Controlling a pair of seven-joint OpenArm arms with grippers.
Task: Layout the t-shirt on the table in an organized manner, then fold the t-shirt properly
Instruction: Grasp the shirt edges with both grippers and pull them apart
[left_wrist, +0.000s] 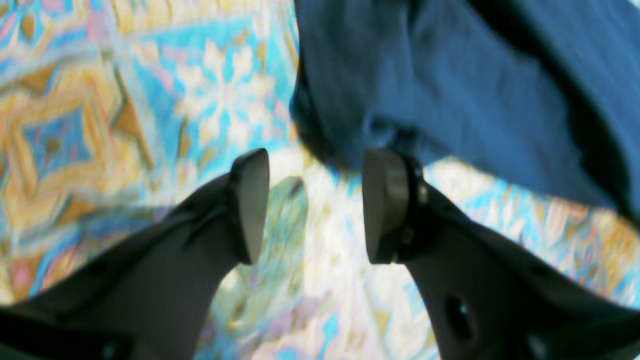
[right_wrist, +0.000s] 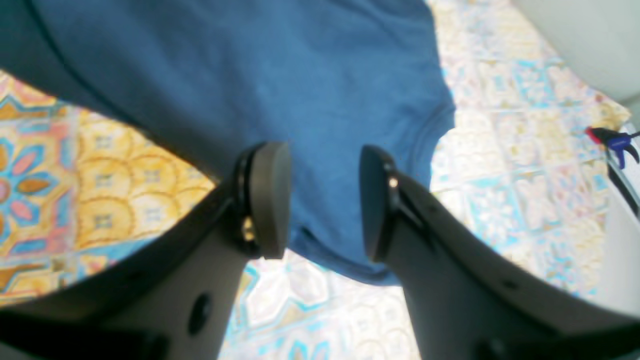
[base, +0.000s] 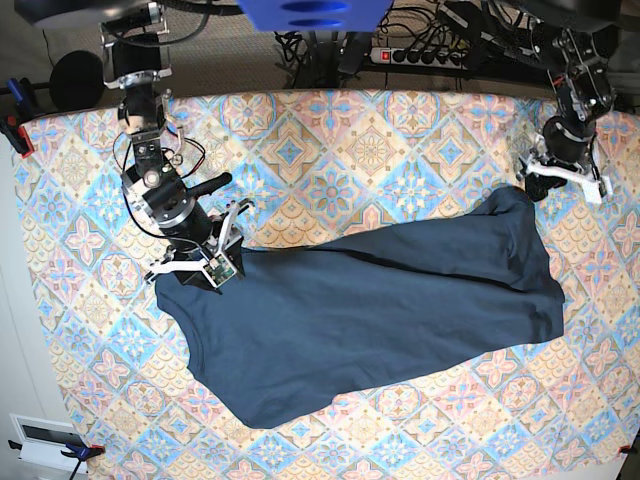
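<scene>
Garment spread: the t-shirt (base: 370, 320) lies flat on the table (base: 330, 140) between the two arms, its long axis running from the right gripper (base: 205, 265) toward the left gripper (base: 560, 180), apparently drawn out for smoothing before folding. The right gripper hovers released over a cloth corner lying between and just beyond its pads (right_wrist: 272, 192), gripping nothing. The left gripper (left_wrist: 315, 205), likewise spread and empty, faces bare table with the shirt's edge just ahead of its fingertips.

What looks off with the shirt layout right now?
The t-shirt lies slanted across the table, with a long diagonal fold ridge along its upper edge and its right end bunched near the open left gripper. The open right gripper sits at its other end.
</scene>
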